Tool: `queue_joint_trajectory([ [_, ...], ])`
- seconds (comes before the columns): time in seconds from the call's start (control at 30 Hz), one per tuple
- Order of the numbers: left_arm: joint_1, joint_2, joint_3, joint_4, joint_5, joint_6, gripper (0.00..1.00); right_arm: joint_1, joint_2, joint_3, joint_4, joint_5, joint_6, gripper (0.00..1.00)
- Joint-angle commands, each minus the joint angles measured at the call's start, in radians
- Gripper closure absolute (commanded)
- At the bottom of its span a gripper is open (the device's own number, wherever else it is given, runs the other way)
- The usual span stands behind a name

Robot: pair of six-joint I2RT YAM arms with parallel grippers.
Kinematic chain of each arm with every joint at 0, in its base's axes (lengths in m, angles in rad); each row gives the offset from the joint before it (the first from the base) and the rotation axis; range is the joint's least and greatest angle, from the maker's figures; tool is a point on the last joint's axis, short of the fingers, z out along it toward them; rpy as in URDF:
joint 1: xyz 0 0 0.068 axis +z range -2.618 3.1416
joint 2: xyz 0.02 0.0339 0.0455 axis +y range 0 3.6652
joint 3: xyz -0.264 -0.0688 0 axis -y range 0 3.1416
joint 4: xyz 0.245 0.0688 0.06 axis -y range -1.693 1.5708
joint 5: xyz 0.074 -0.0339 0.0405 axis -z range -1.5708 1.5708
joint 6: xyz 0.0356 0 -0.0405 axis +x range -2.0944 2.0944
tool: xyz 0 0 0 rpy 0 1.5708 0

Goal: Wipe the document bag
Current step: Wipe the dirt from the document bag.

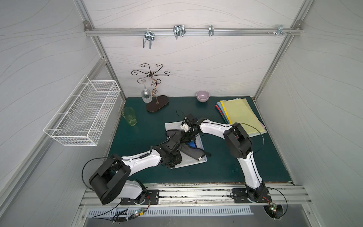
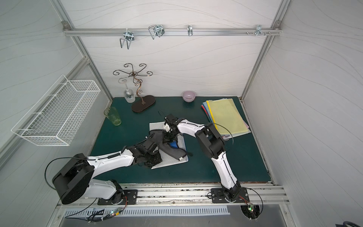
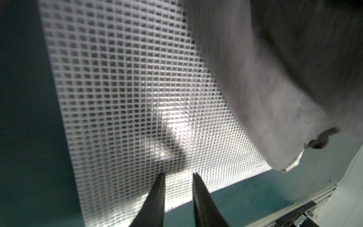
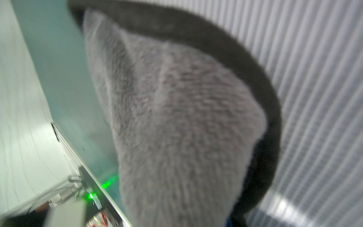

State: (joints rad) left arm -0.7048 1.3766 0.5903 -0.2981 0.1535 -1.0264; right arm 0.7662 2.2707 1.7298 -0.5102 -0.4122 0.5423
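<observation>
The document bag [image 1: 172,126] [image 2: 157,126] is a white mesh pouch lying flat in the middle of the green mat. A grey cloth [image 1: 193,152] [image 2: 176,153] lies draped across it. My right gripper [image 1: 189,136] [image 2: 170,137] points down over the bag's middle, shut on the cloth. The right wrist view shows the cloth [image 4: 176,118] covering the fingers, with the bag [image 4: 324,98] beside it. My left gripper [image 3: 178,174] [image 1: 171,162] is low over the bag's near left part. Its jaws stand a little apart with nothing between them, over the mesh [image 3: 127,88] and next to the cloth [image 3: 275,98].
A stack of coloured folders [image 1: 241,116] lies at the back right. A purple bowl [image 1: 203,96] sits at the back. A glass rack [image 1: 156,102] with a hanging wine glass and a green tumbler [image 1: 129,116] stand at the back left. A wire basket [image 1: 82,116] hangs on the left wall.
</observation>
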Motion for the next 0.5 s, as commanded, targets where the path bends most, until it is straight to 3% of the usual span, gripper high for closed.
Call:
queue_joint_trajectory([
  [0.0, 0.004, -0.001, -0.027, -0.059, -0.021, -0.02, 0.74, -0.076, 0.102, 0.17, 0.024, 0.028, 0.01, 1.0],
  [0.13, 0.004, 0.01, -0.02, -0.06, -0.022, -0.014, 0.74, -0.085, 0.26, 0.445, -0.089, 0.009, -0.011, 1.0],
  [0.2, 0.004, 0.013, -0.02, -0.057, -0.019, -0.016, 0.74, -0.06, 0.286, 0.494, -0.164, -0.048, -0.053, 1.0],
  [0.27, 0.003, 0.016, -0.02, -0.051, -0.02, -0.016, 0.74, -0.019, 0.226, 0.39, -0.18, -0.076, -0.098, 1.0],
  [0.47, 0.004, 0.026, -0.021, -0.037, -0.018, -0.012, 0.75, 0.029, -0.114, -0.221, 0.002, -0.141, -0.041, 1.0],
])
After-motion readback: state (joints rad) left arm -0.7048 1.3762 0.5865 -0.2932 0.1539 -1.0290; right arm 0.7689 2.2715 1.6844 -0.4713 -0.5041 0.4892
